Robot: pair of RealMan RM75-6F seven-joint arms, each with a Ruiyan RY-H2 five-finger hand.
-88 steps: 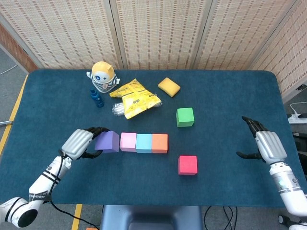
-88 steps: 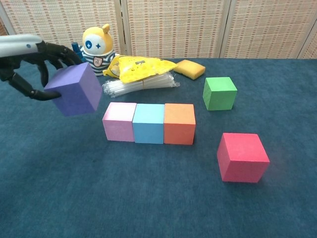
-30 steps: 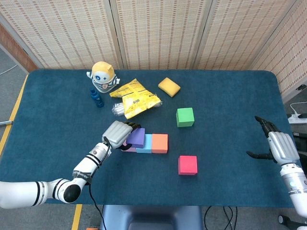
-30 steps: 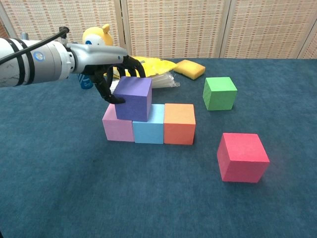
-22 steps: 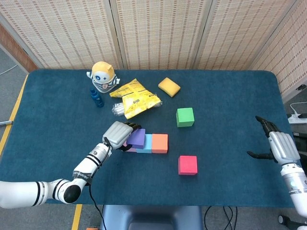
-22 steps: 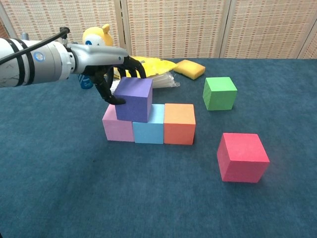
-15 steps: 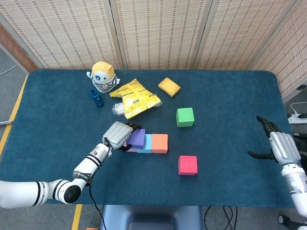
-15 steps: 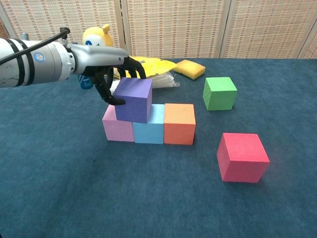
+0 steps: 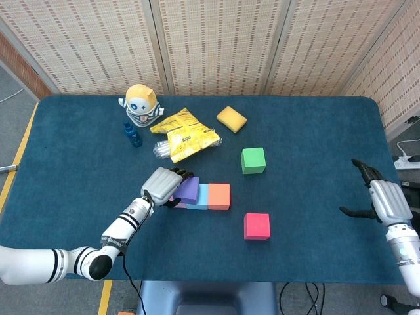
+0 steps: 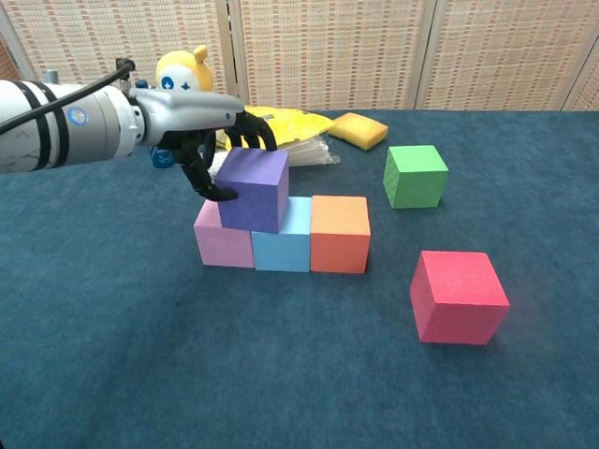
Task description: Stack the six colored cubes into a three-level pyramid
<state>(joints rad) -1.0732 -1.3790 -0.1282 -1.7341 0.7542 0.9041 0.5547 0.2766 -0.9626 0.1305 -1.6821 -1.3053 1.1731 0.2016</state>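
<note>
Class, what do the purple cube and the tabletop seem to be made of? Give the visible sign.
Purple cube: probably foam, matte, with soft edges and no shine. Tabletop: dark blue cloth or felt, judging by its fuzzy, napped surface.

Open table (image 9: pixel 315 170) lies at three o'clock of the block row (image 10: pixel 281 234); a snack bag (image 9: pixel 185 134) crowds twelve o'clock.

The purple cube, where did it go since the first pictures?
The left hand carried the purple foam cube rightward from beside the row and set it on top, straddling the pink cube and light blue cube; it still grips it. The right hand drifted slightly outward, open. The orange cube, red cube and green cube stayed put.
</note>
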